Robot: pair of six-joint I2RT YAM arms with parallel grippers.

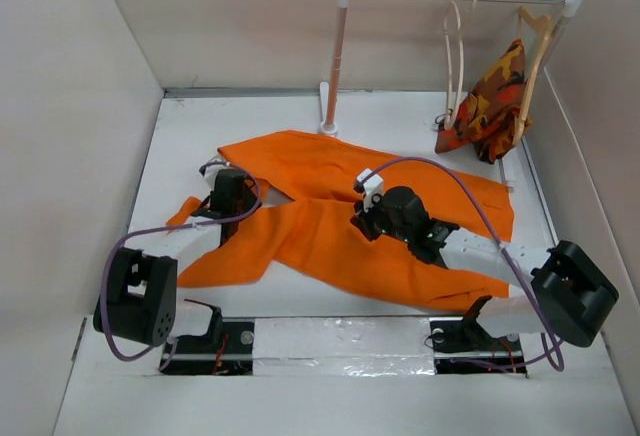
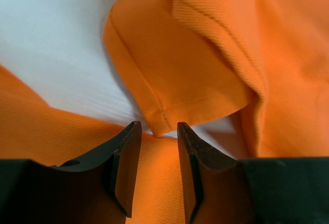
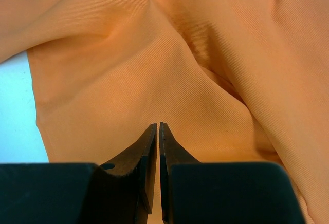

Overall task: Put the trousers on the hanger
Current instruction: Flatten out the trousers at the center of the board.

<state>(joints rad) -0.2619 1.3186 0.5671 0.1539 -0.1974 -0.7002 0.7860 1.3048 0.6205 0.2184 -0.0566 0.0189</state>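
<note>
- Jaws: left gripper (image 2: 157, 127) is holding its 2 slightly apart, with a hem corner of the trousers (image 2: 205, 64) just ahead and ungripped. Right gripper (image 3: 158, 126) is pressing its 2 together above the cloth, nothing visibly between.
- Trousers are lying spread on the table (image 1: 180, 136), well apart from the hanger (image 1: 463, 61) on the rail.
- Risk: left closing short — nipping only the hem edge, cloth slipping on the lift.
- Risk: loose legs dragging — bunching before reaching the hanger.

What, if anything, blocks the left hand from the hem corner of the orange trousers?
Nothing visible, so probably yes: the left hand is open, and the hem corner of the trousers lies just ahead of its fingertips.
</note>
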